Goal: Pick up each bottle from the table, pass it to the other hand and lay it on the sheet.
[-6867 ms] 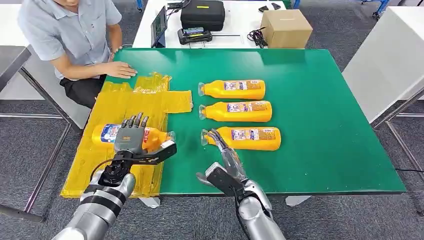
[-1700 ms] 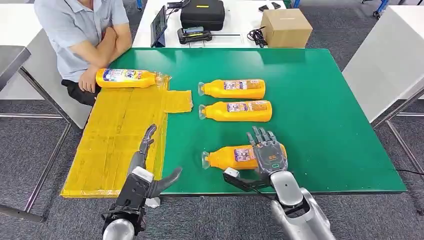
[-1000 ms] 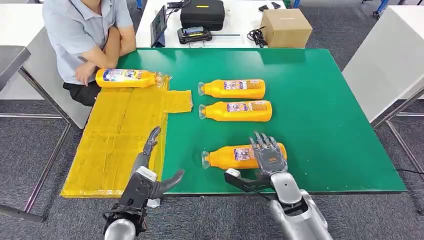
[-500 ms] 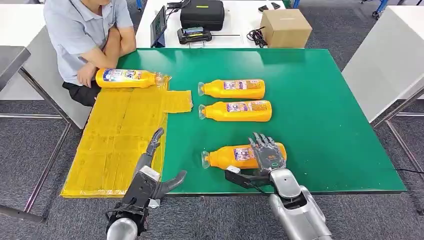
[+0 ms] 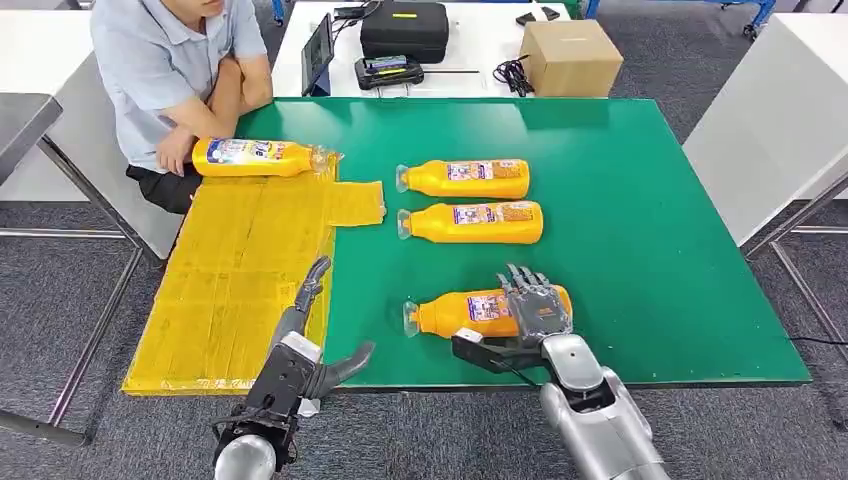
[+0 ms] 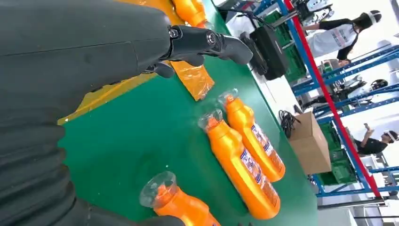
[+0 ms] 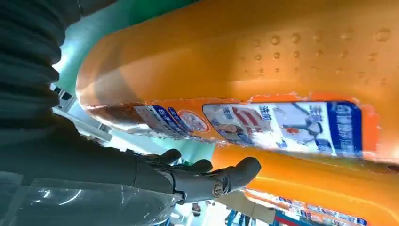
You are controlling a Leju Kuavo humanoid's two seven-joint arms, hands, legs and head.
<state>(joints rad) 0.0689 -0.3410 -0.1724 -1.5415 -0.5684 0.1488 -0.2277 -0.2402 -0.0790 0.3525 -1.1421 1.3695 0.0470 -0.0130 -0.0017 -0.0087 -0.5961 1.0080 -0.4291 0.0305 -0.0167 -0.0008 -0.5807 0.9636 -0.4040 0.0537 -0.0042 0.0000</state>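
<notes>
bottles: three orange on green table (image 5: pixel 470 179) | one on yellow sheet (image 5: pixel 240 270)

1. Open green table (image 5: pixel 640 220) to the right of the right hand's (image 5: pixel 535 310) fingertips, with nothing lying there.
2. Under those fingers, the nearest bottle (image 5: pixel 470 312), lying across the way; thumb on its near side.
3. Farther past the fingertips, two more bottles (image 5: pixel 470 222) (image 5: pixel 463 178) side by side, with a narrow strip of bare table between each.
4. Between the two hands, bare green surface up to the nearest bottle's cap.
5. Left hand (image 5: pixel 310 335) spread at the table's near edge, fingers over the edge of the yellow sheet (image 5: pixel 230 290); sheet bare ahead of the fingertips.
6. At the sheet's far end, a fourth bottle (image 5: pixel 255 157) and a person's forearm (image 5: pixel 190 130) beside it.
</notes>
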